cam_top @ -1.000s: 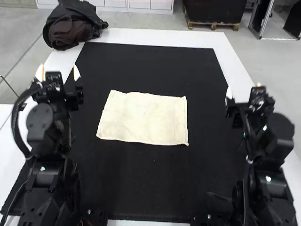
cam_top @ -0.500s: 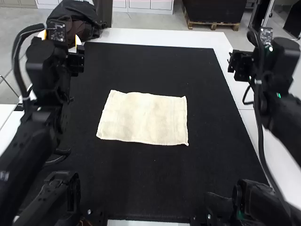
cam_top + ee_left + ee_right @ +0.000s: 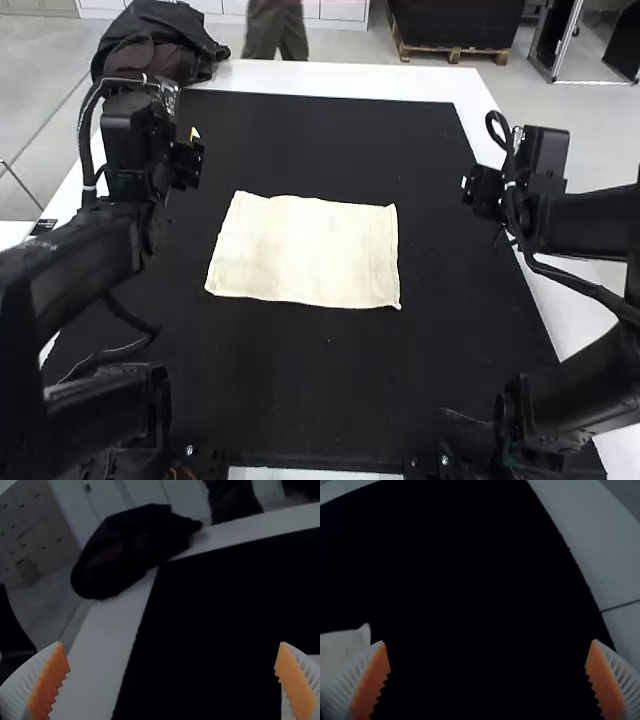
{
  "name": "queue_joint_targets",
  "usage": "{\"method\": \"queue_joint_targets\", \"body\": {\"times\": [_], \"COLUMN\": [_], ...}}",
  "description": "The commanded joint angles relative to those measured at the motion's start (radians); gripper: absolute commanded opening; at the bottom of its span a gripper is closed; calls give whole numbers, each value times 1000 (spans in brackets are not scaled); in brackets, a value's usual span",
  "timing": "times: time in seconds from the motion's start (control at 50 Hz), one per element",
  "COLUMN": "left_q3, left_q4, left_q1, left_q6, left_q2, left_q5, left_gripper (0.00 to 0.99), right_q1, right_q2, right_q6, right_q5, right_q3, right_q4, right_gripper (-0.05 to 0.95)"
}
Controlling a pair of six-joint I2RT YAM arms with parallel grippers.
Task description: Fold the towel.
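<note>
Left gripper (image 3: 187, 160), 10 o'clock off towel (image 3: 305, 250): jaws wide apart, serrated orange pads (image 3: 49, 682). Towel cream, spread flat, roughly rectangular, on black mat (image 3: 300, 400). Right gripper (image 3: 484, 190), 2 o'clock: jaws wide apart.

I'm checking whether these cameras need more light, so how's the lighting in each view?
High view: bright, the pale towel clear against the black mat; left wrist view: dim, the dark bundle showing little detail; right wrist view: dim too, the mat nearly featureless, though the orange pads stand out.
</note>
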Motion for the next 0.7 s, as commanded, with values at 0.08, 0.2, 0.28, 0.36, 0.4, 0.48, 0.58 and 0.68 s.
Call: {"method": "queue_joint_targets", "body": {"times": [0.08, 0.2, 0.28, 0.36, 0.4, 0.48, 0.58, 0.68], "left_q3": [9, -8, -4, 16, 30, 52, 87, 125], "left_q4": [-39, -36, -22, -36, -56, -71, -89, -82], "left_q1": [17, 15, 24, 23, 18, 14, 14, 14], "left_q6": [-64, -111, -195, -257, -274, -307, -321, -321], "left_q2": [107, 190, 239, 291, 320, 392, 483, 556], "left_q5": [63, 123, 157, 165, 194, 264, 315, 313], "left_gripper": [954, 956, 954, 938, 939, 962, 962, 962], "right_q1": [25, 62, 89, 122, 140, 175, 194, 208], "right_q2": [-9, 5, 31, 60, 71, 91, 126, 171], "right_q6": [-34, -35, -35, -32, -26, -19, -3, -5], "right_q5": [4, -36, -54, -73, -68, -30, -33, -48], "right_q3": [-5, -14, -9, 3, 8, 15, 34, 57], "right_q4": [15, 4, 0, -14, -20, -20, -13, -3], "right_gripper": [903, 900, 898, 903, 910, 910, 910, 908]}}
